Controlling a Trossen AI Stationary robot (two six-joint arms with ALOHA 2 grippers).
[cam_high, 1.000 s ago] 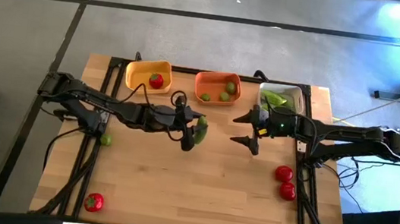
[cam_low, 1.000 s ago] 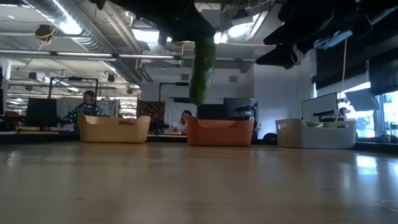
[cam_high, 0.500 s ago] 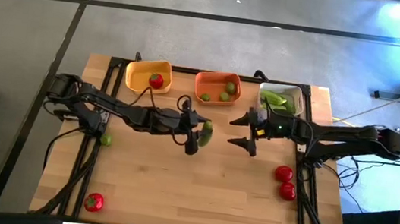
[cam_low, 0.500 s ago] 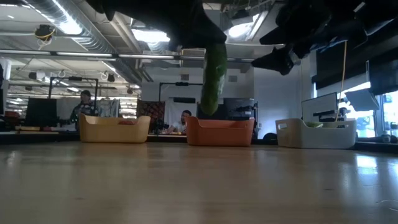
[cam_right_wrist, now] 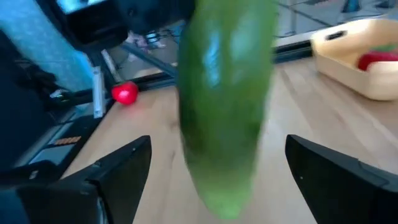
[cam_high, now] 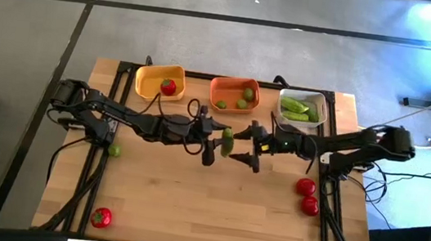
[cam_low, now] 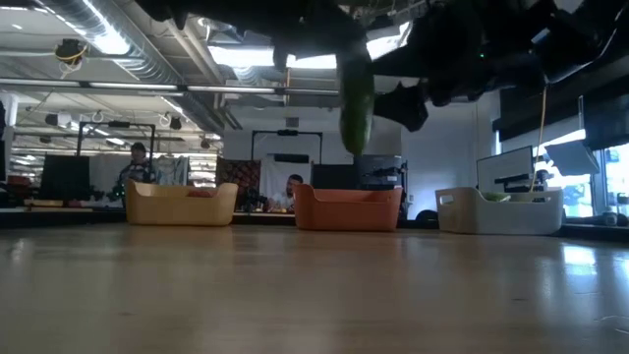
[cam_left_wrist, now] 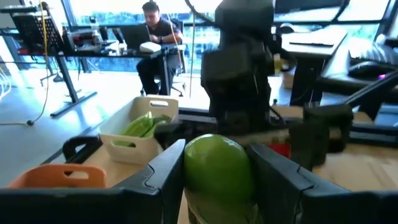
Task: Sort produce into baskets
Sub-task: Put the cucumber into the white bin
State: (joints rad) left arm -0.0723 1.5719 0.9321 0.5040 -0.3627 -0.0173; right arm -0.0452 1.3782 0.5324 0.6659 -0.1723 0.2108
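While the left gripper [cam_high: 217,144] clamps the cucumber [cam_high: 227,143] mid-table from the side, the right gripper [cam_high: 247,148] has slid in from 3 o'clock, fingers spread. Low view: cucumber hangs upright. Right wrist: jaws flank it; handover toward the white basket [cam_high: 321,105], I'd guess.

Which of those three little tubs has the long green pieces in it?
The white-grey basket, nearest the right arm; the yellow basket holds a strawberry, the orange basket limes.

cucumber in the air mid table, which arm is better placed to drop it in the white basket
Right, probably. The right gripper is open around the cucumber that the left gripper holds, and its arm comes from the white basket side.
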